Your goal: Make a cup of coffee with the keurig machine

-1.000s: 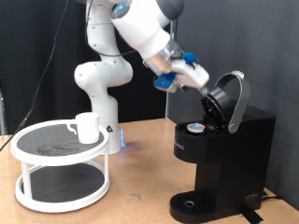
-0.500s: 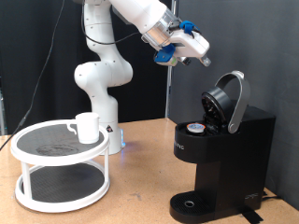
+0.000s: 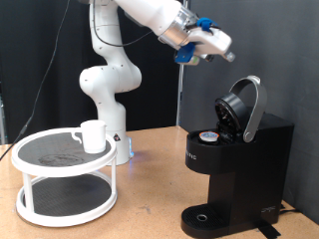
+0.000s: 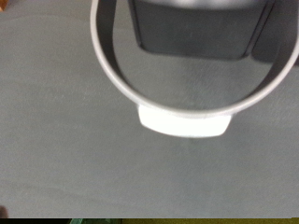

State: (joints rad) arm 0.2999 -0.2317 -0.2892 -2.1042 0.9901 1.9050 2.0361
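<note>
The keurig machine [image 3: 239, 169] stands on the table at the exterior view's right. Its rounded lid [image 3: 245, 105] is hinged up and open. A small pod [image 3: 208, 137] sits in the open chamber. The white cup [image 3: 93, 134] stands on the top shelf of a white round rack at the exterior view's left. My gripper [image 3: 225, 47] is high in the air, above the open lid and apart from it, and holds nothing that I can see. The wrist view looks down on the lid's silver-grey handle [image 4: 112, 70]; no fingers show there.
The white two-tier rack [image 3: 65, 184] fills the exterior view's bottom left. The arm's white base [image 3: 108, 90] stands behind it near the middle. A black curtain hangs behind the table. Bare wooden tabletop [image 3: 150, 189] lies between the rack and the machine.
My gripper has risen from beside the open lid and moved towards the exterior view's top right. The lid, pod and cup have not moved.
</note>
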